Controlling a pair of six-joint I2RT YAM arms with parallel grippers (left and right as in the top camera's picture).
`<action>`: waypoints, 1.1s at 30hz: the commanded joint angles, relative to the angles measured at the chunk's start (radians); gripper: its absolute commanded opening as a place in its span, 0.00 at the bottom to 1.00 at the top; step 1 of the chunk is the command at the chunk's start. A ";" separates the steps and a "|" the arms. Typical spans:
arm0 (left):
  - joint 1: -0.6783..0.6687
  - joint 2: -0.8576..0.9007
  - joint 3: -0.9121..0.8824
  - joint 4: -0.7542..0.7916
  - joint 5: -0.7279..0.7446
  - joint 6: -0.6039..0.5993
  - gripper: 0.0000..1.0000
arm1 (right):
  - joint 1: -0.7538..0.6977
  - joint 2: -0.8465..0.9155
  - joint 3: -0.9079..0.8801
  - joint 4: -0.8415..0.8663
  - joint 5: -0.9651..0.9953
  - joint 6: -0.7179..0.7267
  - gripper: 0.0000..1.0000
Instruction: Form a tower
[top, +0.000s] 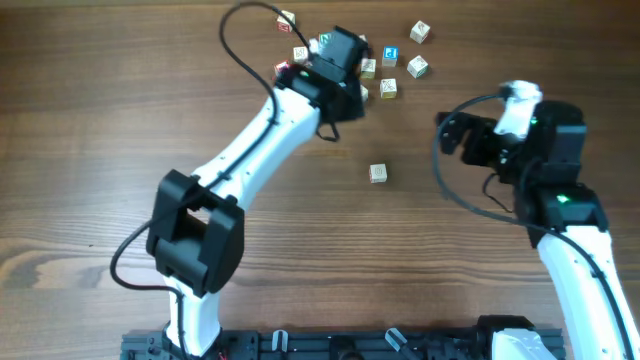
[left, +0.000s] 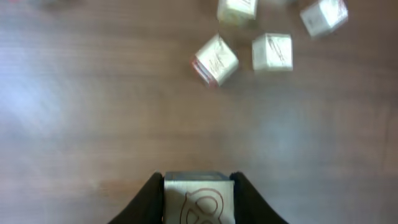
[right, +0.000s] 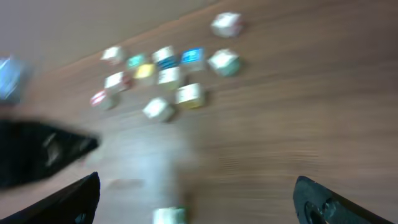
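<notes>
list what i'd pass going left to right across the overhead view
left arm → lone cube sitting apart → top right cube of the bunch → right fingers, open → right arm. other cubes overlap these, so left out

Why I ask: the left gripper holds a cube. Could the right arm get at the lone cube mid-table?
Probably yes: the right gripper stands open, and only bare table lies between it and the lone cube.

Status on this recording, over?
Left claw shut on a letter cube. Right claw open, empty. No tower in view; other cubes scattered. Lone cube mid-table, apart.
</notes>
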 joint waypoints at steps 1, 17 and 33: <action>-0.096 0.002 -0.005 -0.036 -0.008 -0.116 0.20 | -0.104 -0.002 0.017 -0.077 0.222 0.010 1.00; -0.188 0.049 -0.089 -0.024 -0.071 -0.273 0.26 | -0.122 0.119 0.016 -0.109 0.267 0.011 0.99; -0.252 0.094 -0.144 0.063 -0.063 -0.276 0.28 | -0.122 0.120 0.016 -0.109 0.267 0.010 1.00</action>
